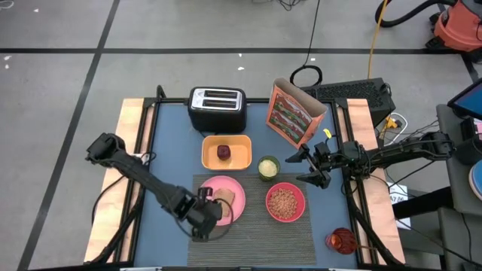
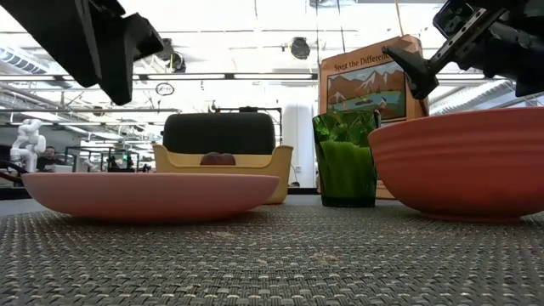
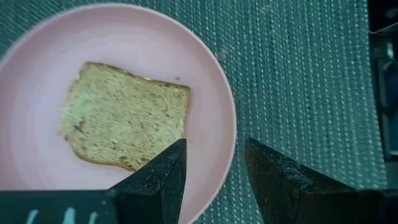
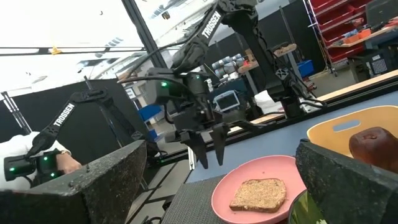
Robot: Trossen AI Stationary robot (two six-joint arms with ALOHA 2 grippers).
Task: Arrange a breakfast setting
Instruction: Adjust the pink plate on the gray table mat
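A brown toast slice (image 3: 124, 118) lies flat on the round pink plate (image 3: 211, 81), which rests on the dark grey ribbed placemat (image 1: 256, 233). My left gripper (image 1: 215, 208) hovers open above the plate's near rim (image 3: 214, 163) and touches nothing. A pink bowl (image 1: 285, 202) of cereal stands on the mat's right part. A small dark-red fruit (image 1: 224, 152) sits in a yellow tray (image 1: 242, 143). My right gripper (image 1: 298, 168) is open and empty, in the air between the orange-red cereal box (image 1: 294, 113) and the bowl. I see no gold spoon.
A black toaster (image 1: 217, 108) stands at the table's far side. A green cup (image 1: 268, 167) stands just far of the mat, close to my right gripper. A red glass object (image 1: 340, 241) stands at the near right corner. Bare mat lies near of the plate and bowl.
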